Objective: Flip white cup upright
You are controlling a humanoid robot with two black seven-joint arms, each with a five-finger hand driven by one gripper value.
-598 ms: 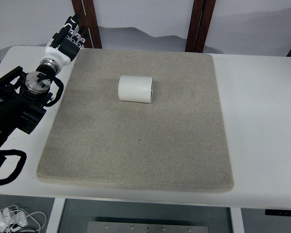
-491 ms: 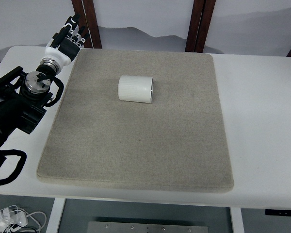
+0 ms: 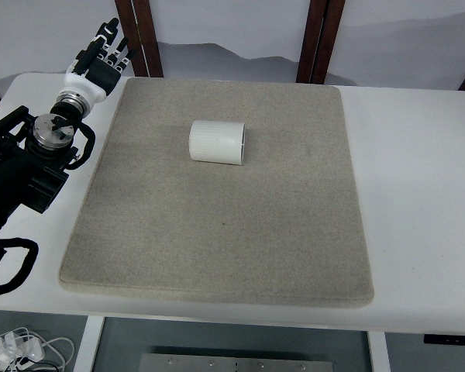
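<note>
— Fingers (image 3: 108, 45) on the left hand (image 3: 99, 62) are loose and straight, holding nothing, up in the upper left of the frame.
— Where is the white cup (image 3: 216, 142)?
— On its side, upper middle of the grey mat (image 3: 217, 232), well apart from the hand.
— Why there?
— I think the soft mat keeps it from rolling.
— Anything in the way?
— No. Only the white table (image 3: 418, 194) around the mat, and wooden posts (image 3: 318, 39) behind.

left arm (image 3: 15, 178) cut off at left edge; table's right edge out of frame
</note>
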